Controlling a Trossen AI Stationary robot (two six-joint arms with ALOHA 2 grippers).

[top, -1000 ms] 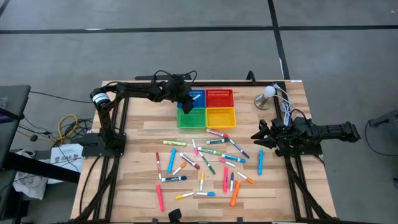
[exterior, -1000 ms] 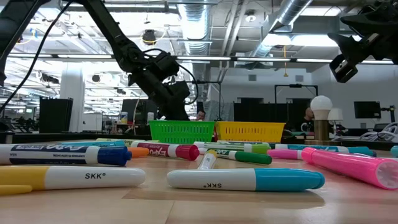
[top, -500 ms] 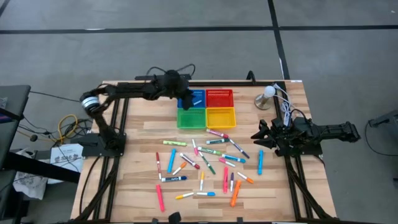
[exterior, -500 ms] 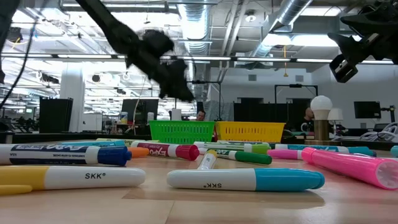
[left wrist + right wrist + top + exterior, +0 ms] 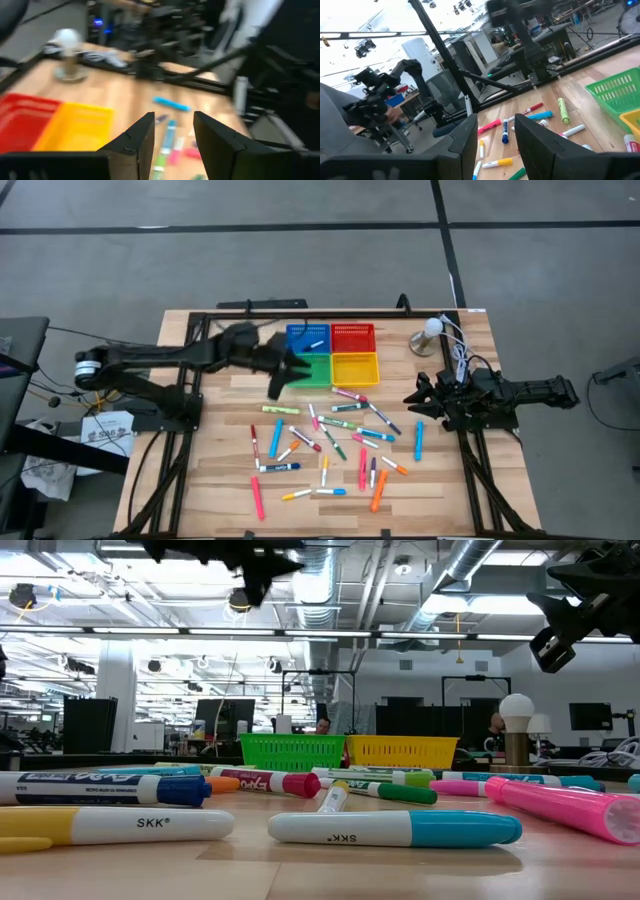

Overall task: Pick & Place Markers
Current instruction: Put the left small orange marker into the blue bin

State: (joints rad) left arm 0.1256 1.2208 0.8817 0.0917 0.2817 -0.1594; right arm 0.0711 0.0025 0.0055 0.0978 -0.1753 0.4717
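Wooden table point(image 5: 220, 480) fills the high view and you're early in the sort. Four baskets sit in a square at the far middle of it: blue basket point(image 5: 305, 331), red basket point(image 5: 352, 338), green basket point(image 5: 318, 375), yellow basket point(image 5: 355, 368). As far as you can see, only the blue one has something in it, a light marker point(image 5: 316, 345) lying on its mesh; the other three look bare, though part of the green one is hidden under the arm.

Almost all the markers point(image 5: 340, 442) are still loose on the table, scattered in a wide patch on the near side of the baskets, about two dozen of them. So one placed, the rest left, by my read.

Left gripper point(image 5: 285, 372) hangs just beside the green basket, between the baskets and the pile. Its fingers point(image 5: 137, 142) stand a narrow gap apart with nothing between them. I'd guess it's heading for another pick.

Right gripper point(image 5: 415, 393) waits at the table's right edge, near a blue marker point(image 5: 419, 440), jaws also narrowly parted and carrying nothing.
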